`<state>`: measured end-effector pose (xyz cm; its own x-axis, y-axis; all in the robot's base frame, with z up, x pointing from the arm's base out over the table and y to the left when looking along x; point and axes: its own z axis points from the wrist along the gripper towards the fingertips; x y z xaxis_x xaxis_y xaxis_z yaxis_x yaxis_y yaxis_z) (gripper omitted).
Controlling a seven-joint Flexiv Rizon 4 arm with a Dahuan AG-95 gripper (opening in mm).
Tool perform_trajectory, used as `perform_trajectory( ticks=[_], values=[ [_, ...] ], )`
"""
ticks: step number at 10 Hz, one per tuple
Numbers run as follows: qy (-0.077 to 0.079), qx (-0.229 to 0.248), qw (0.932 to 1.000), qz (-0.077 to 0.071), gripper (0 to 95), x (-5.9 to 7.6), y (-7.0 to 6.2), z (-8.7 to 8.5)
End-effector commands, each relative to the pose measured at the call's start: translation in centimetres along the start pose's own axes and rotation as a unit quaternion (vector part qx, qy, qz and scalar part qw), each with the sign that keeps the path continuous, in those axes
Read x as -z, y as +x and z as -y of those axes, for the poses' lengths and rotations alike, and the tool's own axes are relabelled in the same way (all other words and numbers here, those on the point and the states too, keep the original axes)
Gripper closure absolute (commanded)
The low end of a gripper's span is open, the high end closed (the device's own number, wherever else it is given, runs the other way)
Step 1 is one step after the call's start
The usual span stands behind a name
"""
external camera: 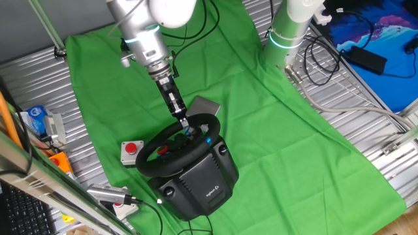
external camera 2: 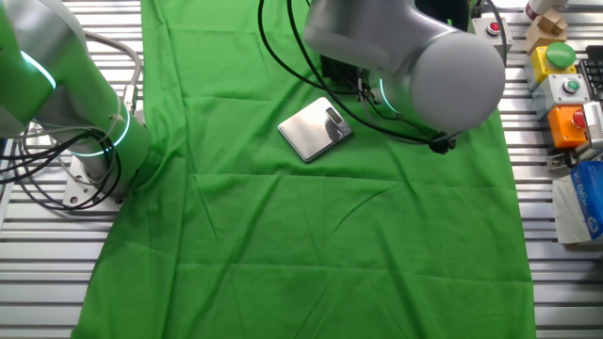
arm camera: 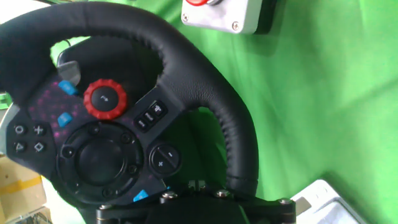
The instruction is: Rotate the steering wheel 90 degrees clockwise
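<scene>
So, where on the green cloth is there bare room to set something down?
The widest bare patch of the green cloth lies right of the steering wheel, toward the metal table edge. Another is behind the silver plate, up the cloth. It is crowded left of the wheel, where the grey button box sits close.

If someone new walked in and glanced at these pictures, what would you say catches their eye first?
Probably the black round steering wheel on its bulky black base, low on the bright green cloth, with the silver arm's hand reaching down at its far rim. Close up, the red dial on the hub stands out. A small grey box with a red button sits beside the wheel.
</scene>
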<state>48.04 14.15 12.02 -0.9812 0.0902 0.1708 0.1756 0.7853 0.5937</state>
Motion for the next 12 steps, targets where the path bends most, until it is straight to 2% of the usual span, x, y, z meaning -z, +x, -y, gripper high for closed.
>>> perform_trajectory(
  ticks=[1, 12],
  values=[
    [0.001, -0.002, 1.0, 0.0, 95.0, 0.1, 0.3, -0.3],
    [-0.001, -0.022, 0.9998, 0.0, 95.0, 0.5, 1.7, -2.5]
  ],
)
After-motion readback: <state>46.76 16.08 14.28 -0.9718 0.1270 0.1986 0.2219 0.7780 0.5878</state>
